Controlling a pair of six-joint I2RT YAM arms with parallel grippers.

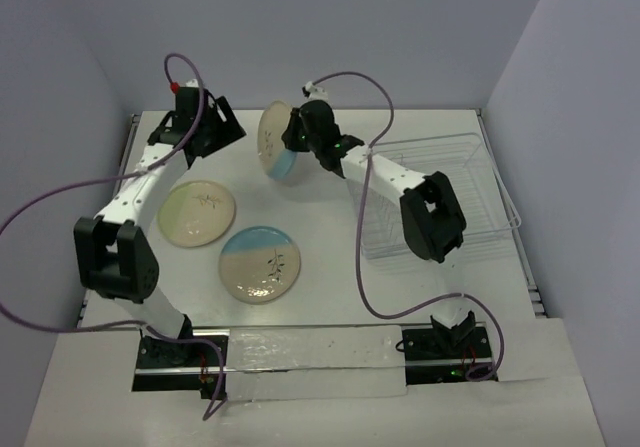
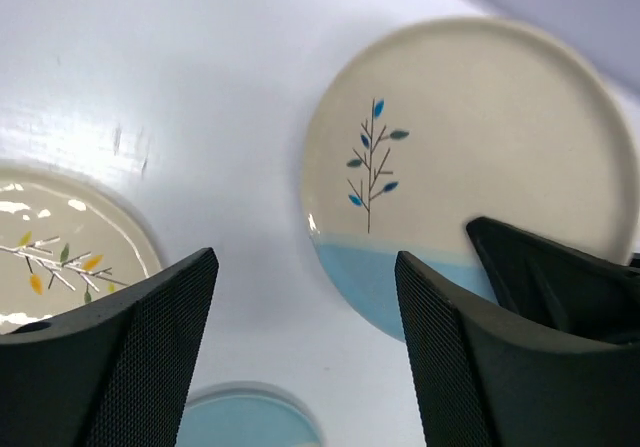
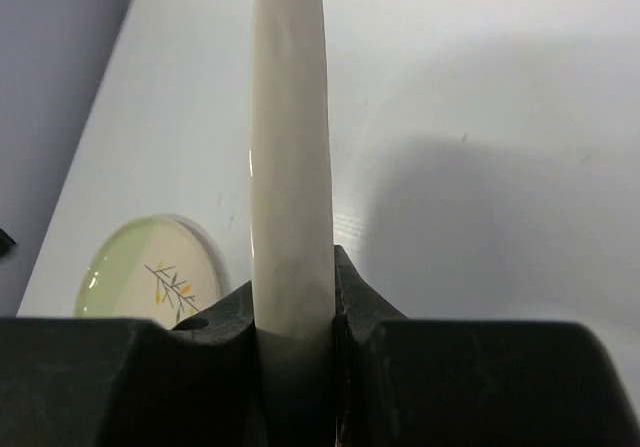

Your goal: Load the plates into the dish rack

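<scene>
Presently, no plate is racked.

- Upper left: left gripper (image 1: 222,125), jaws apart, empty, near the lifted plate and facing it.
- Left of centre: green-and-cream plate (image 1: 197,213), flat on the table (image 1: 320,217).
- Centre: low blue-and-cream plate (image 1: 261,264), flat, just beside the first.
- Upper centre: lifted blue-and-cream plate (image 1: 278,142), upright, off the table, its rim clamped tight in the right gripper (image 1: 302,139).
- Right: dish rack (image 1: 478,182), no plate seen inside; by my reckoning all three loadings remain.
- Obscured: the rack's left part, under the right arm. The wire dividers are too faint to count.
</scene>
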